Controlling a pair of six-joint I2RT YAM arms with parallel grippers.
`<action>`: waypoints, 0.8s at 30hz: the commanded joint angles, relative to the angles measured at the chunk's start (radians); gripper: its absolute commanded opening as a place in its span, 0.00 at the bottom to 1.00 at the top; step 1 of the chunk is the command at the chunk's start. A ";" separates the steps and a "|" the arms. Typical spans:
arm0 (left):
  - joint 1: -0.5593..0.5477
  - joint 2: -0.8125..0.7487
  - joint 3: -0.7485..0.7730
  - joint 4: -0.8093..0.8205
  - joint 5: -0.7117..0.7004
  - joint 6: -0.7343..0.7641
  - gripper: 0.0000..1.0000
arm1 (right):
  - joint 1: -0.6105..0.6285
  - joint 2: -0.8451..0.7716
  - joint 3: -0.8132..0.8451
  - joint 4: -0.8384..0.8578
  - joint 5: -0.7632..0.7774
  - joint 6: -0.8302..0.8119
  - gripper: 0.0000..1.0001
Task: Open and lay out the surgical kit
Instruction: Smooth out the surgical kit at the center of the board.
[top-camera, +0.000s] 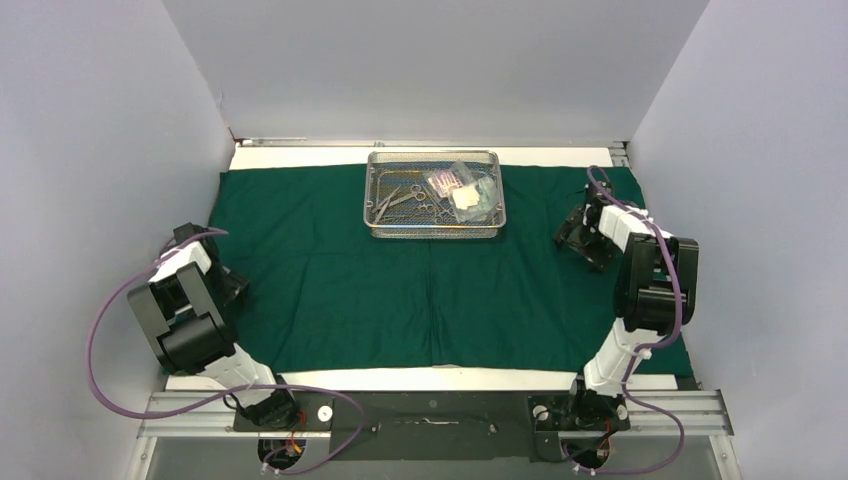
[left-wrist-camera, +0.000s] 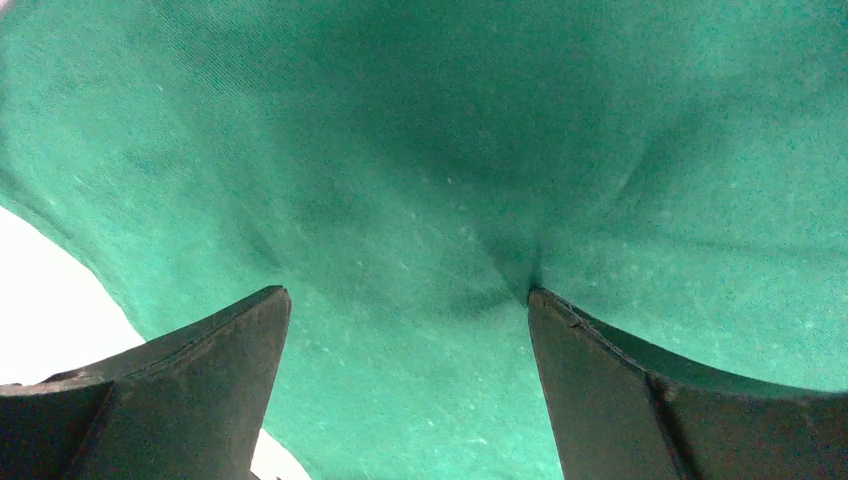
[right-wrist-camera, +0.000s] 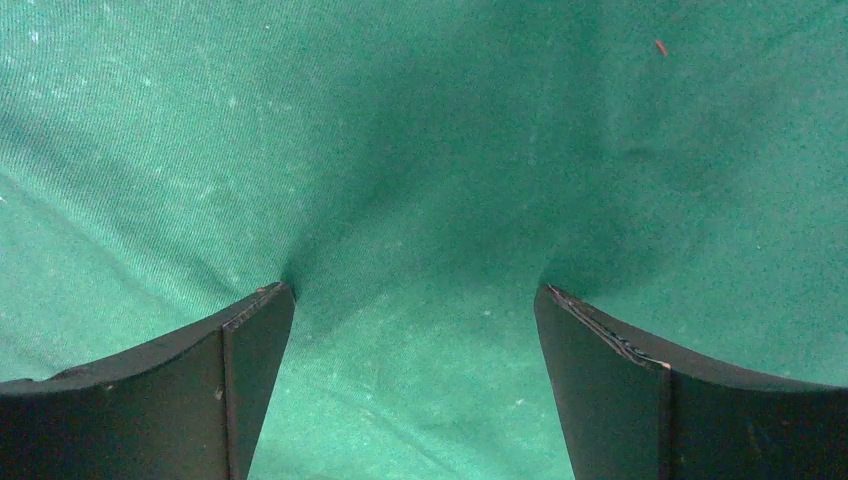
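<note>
The dark green cloth (top-camera: 420, 290) lies spread flat over the table. The silver wire-mesh tray (top-camera: 435, 228) stands on it at the back centre. It holds steel ring-handled forceps (top-camera: 408, 197) and clear gauze packets (top-camera: 467, 190). My left gripper (top-camera: 232, 287) is open at the cloth's left edge, fingertips down on the cloth (left-wrist-camera: 420, 150), with nothing between the jaws (left-wrist-camera: 410, 295). My right gripper (top-camera: 582, 240) is open near the cloth's right edge, pressed onto the cloth (right-wrist-camera: 420, 130), with only cloth between the jaws (right-wrist-camera: 415, 290).
White table (top-camera: 400, 379) shows in front of and behind the cloth, and in the left wrist view (left-wrist-camera: 40, 300) beside the cloth's edge. Grey walls (top-camera: 100, 150) close in the left, right and back. The arm bases sit on a rail (top-camera: 440, 410) at the near edge.
</note>
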 joint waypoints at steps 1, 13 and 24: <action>0.008 0.028 0.024 -0.001 -0.088 0.049 0.86 | -0.024 0.008 0.027 0.053 0.004 -0.049 0.88; -0.015 0.062 0.063 -0.001 -0.297 0.083 0.85 | -0.128 0.103 0.039 0.085 0.076 -0.097 0.87; -0.159 0.054 0.169 -0.105 -0.485 0.068 0.85 | -0.092 0.031 0.093 0.109 0.198 -0.200 0.87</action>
